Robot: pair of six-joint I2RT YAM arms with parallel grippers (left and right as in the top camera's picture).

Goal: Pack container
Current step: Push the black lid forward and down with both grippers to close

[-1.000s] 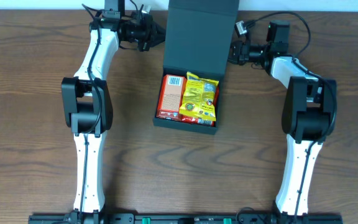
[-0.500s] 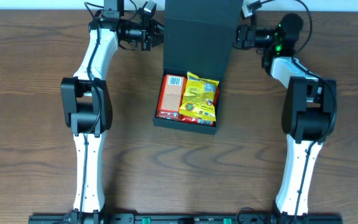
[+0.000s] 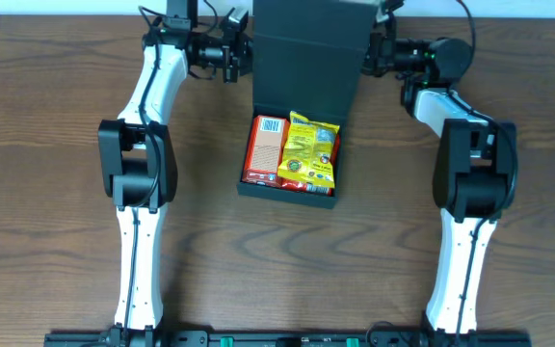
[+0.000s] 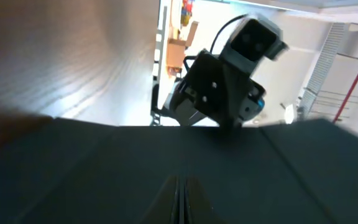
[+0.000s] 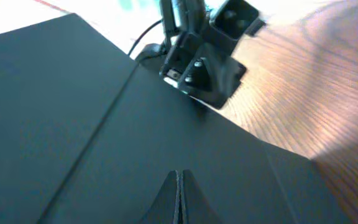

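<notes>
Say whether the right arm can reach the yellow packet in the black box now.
Probably yes. The yellow packet lies on top in the open container, nothing above it, and the lid stands back behind. The right gripper is shut at the lid's right edge, so it must open first.

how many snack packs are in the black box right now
2: a red pack on the left side of the container and a yellow packet on the right. The red edge showing under the yellow packet may be another pack; more could be hidden.
</notes>
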